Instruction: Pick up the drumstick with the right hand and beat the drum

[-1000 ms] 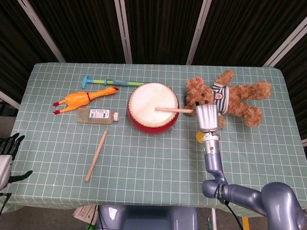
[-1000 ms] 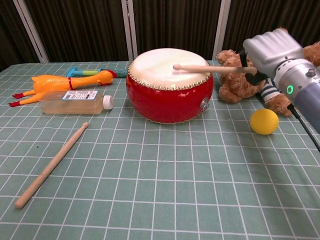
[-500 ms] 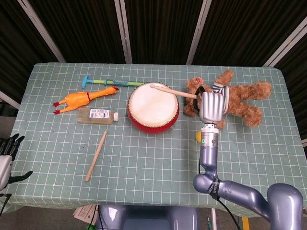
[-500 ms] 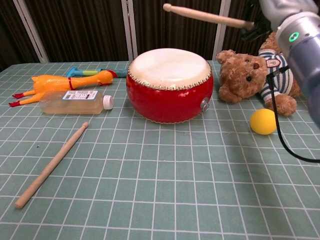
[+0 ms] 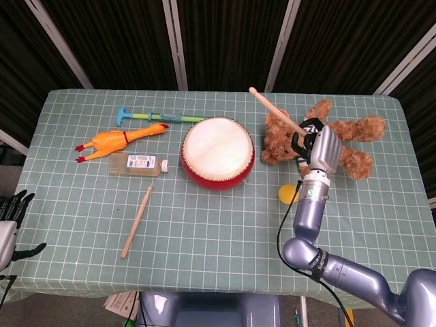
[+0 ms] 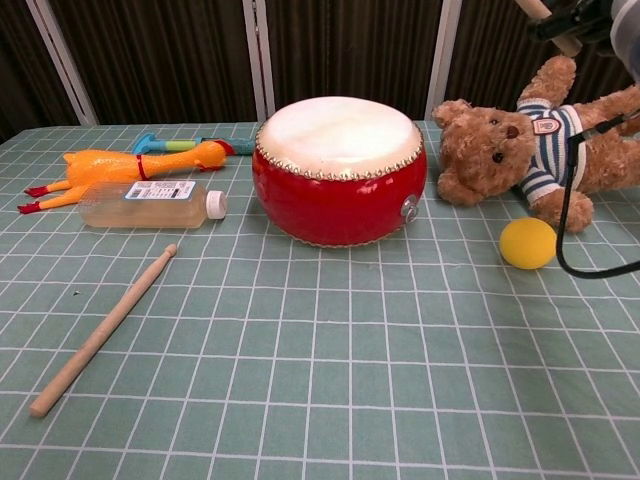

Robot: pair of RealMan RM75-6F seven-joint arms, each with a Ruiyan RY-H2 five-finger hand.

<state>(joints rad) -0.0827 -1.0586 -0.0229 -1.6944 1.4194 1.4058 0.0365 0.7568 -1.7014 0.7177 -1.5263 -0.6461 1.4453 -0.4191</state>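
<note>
I hold the drumstick [image 5: 276, 112] in my right hand [image 5: 321, 151], fingers wrapped round its butt, tip cocked high over the bear [image 5: 320, 139] for a downstroke. The drum [image 5: 216, 151] sits just left. My left hand [image 5: 12, 208] idles, fingers apart, empty.

A table [image 5: 204, 231] covered with a green checked cloth [image 6: 400, 380] carries everything. Near its middle stands a red drum [image 5: 217, 152] with a pale skin. Left of the drum lie a clear bottle [image 5: 138, 164], an orange rubber chicken [image 5: 117, 141] and, further back, a green and blue toy stick [image 5: 153, 116]. A wooden drumstick [image 5: 137, 221] lies nearer the front edge. Right of the drum sprawls a teddy bear [image 5: 340, 143], with a yellow ball [image 6: 527, 243] just in front.
</note>
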